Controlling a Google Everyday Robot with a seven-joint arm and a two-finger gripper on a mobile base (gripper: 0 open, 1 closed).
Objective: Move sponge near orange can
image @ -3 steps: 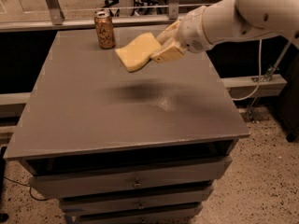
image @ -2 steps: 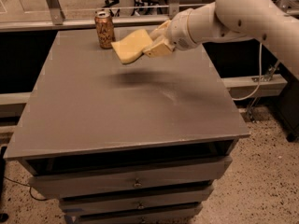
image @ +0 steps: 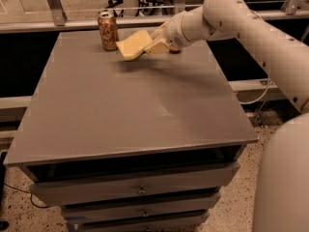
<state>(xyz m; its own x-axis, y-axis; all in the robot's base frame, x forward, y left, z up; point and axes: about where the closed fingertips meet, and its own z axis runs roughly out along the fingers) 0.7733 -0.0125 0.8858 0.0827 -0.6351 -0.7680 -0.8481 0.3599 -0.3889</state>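
Far left at the back of the grey table (image: 135, 110) stands the orange can (image: 107, 30), upright, silver rim up, close to the rear edge. We note no shift in it over the last second. Just to its right is the sponge (image: 131, 45), a pale-yellow slab, tilted with its near corner low and its left edge just beside the can; whether the two touch we cannot tell. A soft shadow (image: 145, 64) lies on the tabletop under and in front of it, so we judge it is carried slightly off the surface, not laid down. Right of that, the gripper (image: 154, 45) pinches the sponge's right end, jaws closed onto the foam. The white arm (image: 241, 23) reaches in from the right side and crosses the back right corner of the table. What has changed: a second ago the sponge hung nearer the table's middle, well apart from the can; since then the arm has swept it back and to the left, and the gap has nearly closed. For the task, we judge the carry almost complete. What remains is to lower the sponge flat beside the can and let go. The risk we see is the sponge's left edge nudging the can and tipping it. Below the tabletop, drawers (image: 140, 190) face us, shut.
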